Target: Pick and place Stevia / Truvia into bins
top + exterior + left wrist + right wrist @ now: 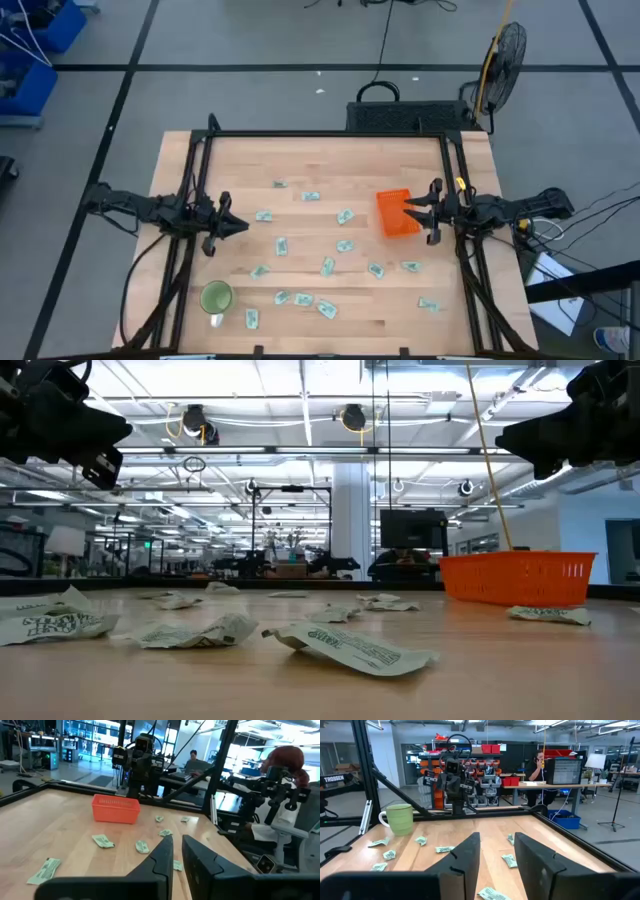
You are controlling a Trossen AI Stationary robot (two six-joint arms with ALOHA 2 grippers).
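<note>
Several pale green and white Stevia sachets (327, 266) lie flat and scattered over the wooden table (330, 160), from its middle to its near edge. The orange bin (397, 212) rests on the table at the right. My right gripper (412, 211) hangs open and empty high above the bin's right edge, well clear of the bin (515, 578) in the low view. My left gripper (240, 225) hovers at the table's left, above the wood, its fingers (165, 851) a narrow gap apart with nothing between them. A sachet (264, 215) lies just beyond the left gripper.
A round green cup (216, 297) stands near the front left corner. A black frame (330, 133) runs along the table's far edge and both sides. A person (285, 795) sits beyond the table. A fan (505, 50) stands on the floor at the back right.
</note>
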